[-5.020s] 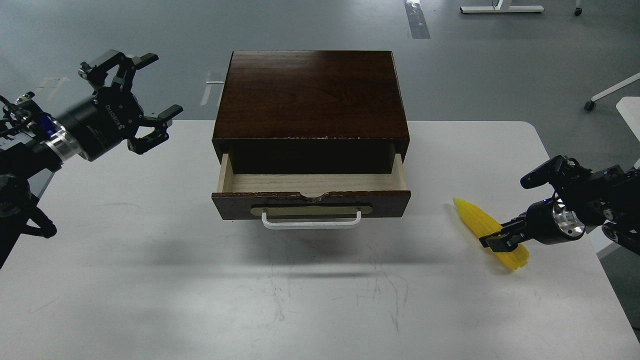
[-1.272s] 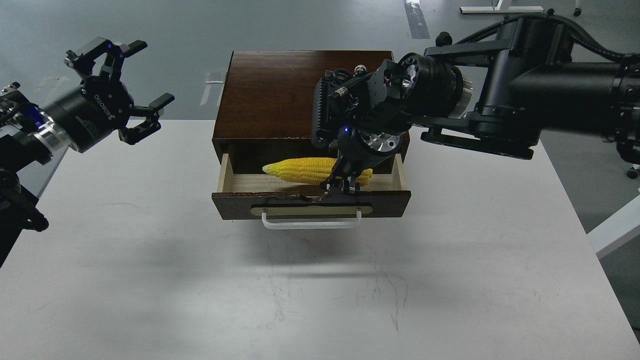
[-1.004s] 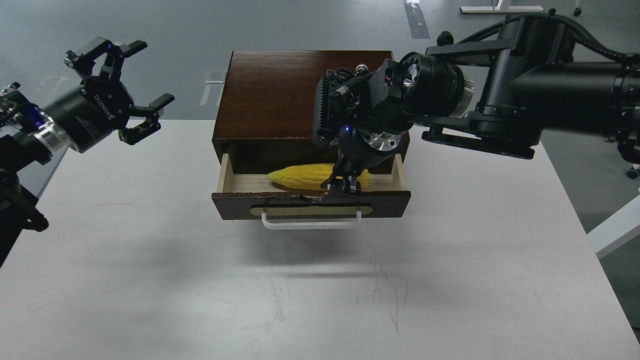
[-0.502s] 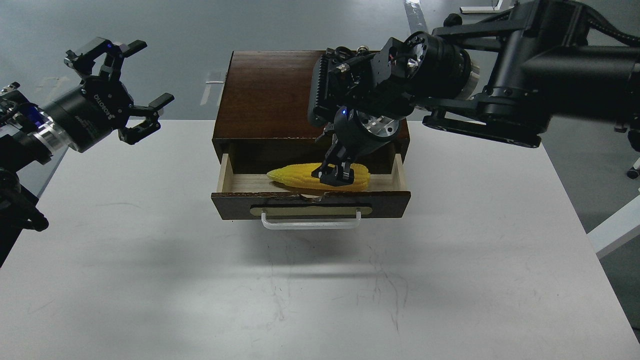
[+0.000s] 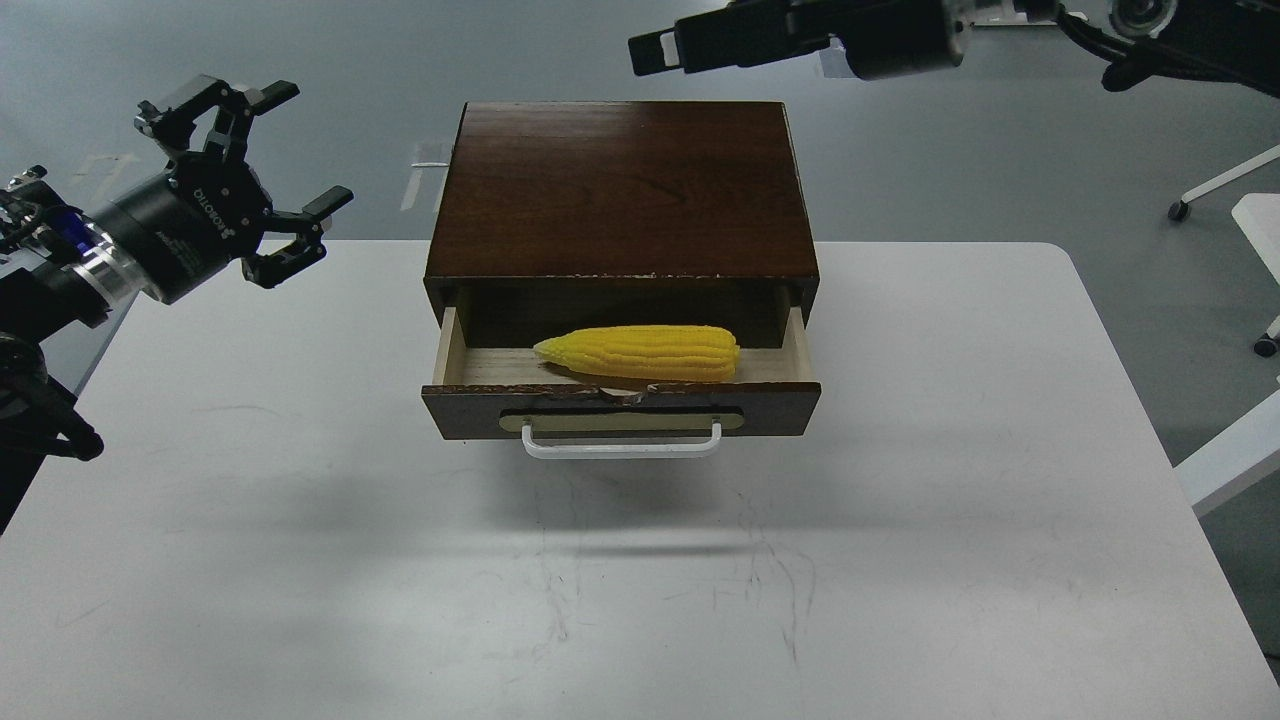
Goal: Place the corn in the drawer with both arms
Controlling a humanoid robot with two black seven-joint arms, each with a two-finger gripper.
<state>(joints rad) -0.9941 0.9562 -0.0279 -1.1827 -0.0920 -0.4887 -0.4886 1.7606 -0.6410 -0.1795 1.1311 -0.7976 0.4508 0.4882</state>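
The yellow corn (image 5: 640, 352) lies on its side inside the open drawer (image 5: 780, 405) of the dark brown wooden box (image 5: 620, 190), with its pointed end to the left. Nothing touches it. My left gripper (image 5: 290, 160) is open and empty, held above the table's far left corner, well left of the box. My right arm comes in along the top edge. Its gripper (image 5: 648, 52) hangs high above the box's back edge, pointing left. It holds nothing, and its fingers cannot be told apart.
The box stands at the back middle of the white table (image 5: 640, 580). The drawer's white bar handle (image 5: 620, 445) faces me. A chair base (image 5: 1220, 182) and a white table edge (image 5: 1262, 222) stand off to the right on the floor.
My right gripper let go of the corn in the drawer, then rose up and back to the top of the view. The corn now lies still. The left arm barely moved.
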